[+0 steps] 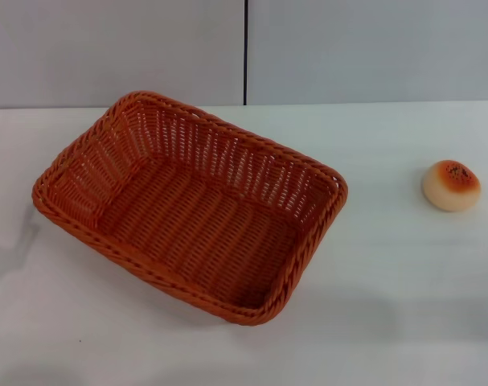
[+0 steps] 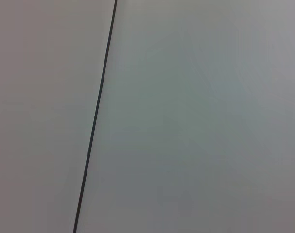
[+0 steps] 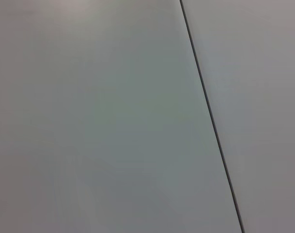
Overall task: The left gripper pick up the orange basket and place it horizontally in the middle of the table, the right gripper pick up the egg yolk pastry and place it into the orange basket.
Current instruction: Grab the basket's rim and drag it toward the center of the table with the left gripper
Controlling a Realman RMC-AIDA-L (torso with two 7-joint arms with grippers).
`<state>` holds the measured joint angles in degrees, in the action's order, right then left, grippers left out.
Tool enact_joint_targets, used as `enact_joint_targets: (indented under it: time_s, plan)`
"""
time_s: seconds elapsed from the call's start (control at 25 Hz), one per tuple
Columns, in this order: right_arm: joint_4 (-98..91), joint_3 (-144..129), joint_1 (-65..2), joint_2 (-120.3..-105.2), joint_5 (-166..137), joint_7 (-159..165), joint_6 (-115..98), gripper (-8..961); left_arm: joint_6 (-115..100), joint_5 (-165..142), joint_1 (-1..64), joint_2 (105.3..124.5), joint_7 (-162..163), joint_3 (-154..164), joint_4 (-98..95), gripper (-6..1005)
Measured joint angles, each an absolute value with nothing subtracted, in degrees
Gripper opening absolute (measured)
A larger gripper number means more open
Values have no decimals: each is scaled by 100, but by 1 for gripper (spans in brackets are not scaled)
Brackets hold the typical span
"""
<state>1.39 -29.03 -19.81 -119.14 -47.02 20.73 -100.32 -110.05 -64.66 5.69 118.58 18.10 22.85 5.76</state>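
Note:
In the head view the orange basket [image 1: 187, 205] rests on the white table [image 1: 388, 305], left of centre and turned at a slant, with its inside empty. The egg yolk pastry [image 1: 451, 185] sits by itself on the table at the right, well apart from the basket. Neither gripper appears in any view. Both wrist views show only a plain grey wall with a thin dark seam [image 2: 96, 121] [image 3: 210, 116].
A grey wall [image 1: 348, 48] with a vertical dark seam [image 1: 245, 52] stands behind the table's far edge. Bare tabletop lies between the basket and the pastry and along the front.

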Motion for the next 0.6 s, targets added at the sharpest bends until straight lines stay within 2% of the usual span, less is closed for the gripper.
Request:
enact_joint_targets:
  time_s: [0.6]
  plan:
    - [110, -2972, -2158, -11921, -4738, 2054, -9804, 622, -10850, -6469, 751, 11858, 1717, 2248, 535, 813]
